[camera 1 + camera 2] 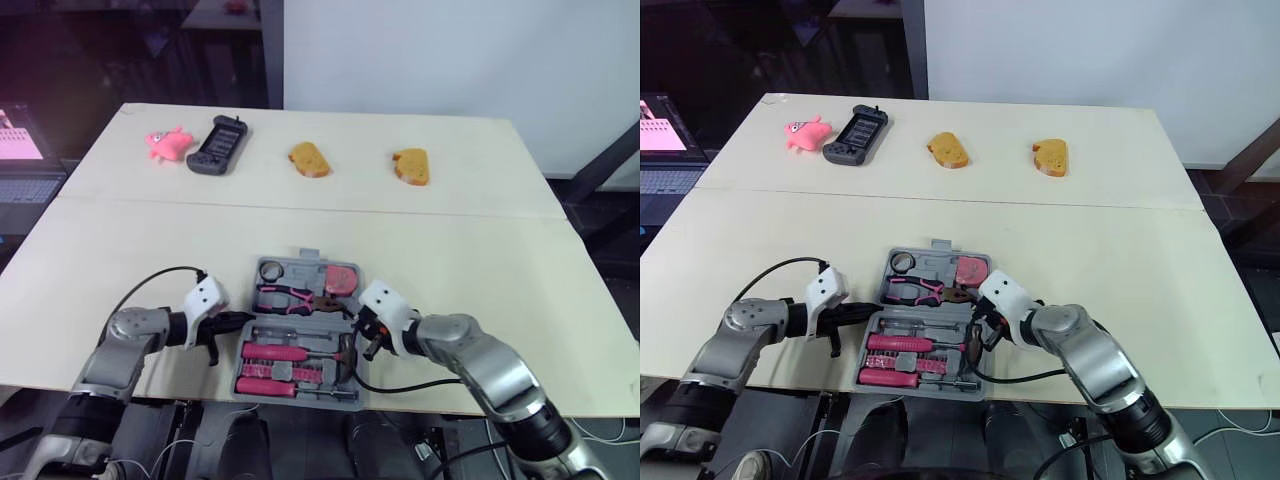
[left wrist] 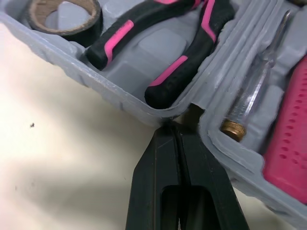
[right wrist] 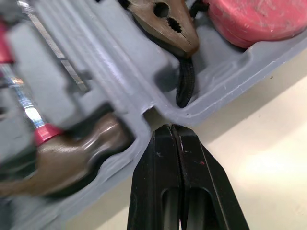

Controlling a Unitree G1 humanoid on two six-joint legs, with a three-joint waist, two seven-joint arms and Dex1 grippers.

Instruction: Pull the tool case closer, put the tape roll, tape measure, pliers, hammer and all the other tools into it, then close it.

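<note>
The left gripper [image 1: 240, 322] and right gripper [image 1: 366, 337], pinched shut and empty, are seen from the head flanking the open tool case [image 1: 300, 401] at the front of the table [image 1: 500, 260]. In each wrist view its hinge notch is met. Stiff, light plastic is judged; its far rim is best taken for closing.

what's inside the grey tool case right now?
The open grey plastic tool case holds a black tape roll, pink-and-black pliers, red tape measure, brown-headed hammer and pink- and clear-handled screwdrivers. The tools cover their moulded slots.

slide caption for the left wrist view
Left gripper, shut, at the edge of the open tool case; pliers and tape roll inside
</note>
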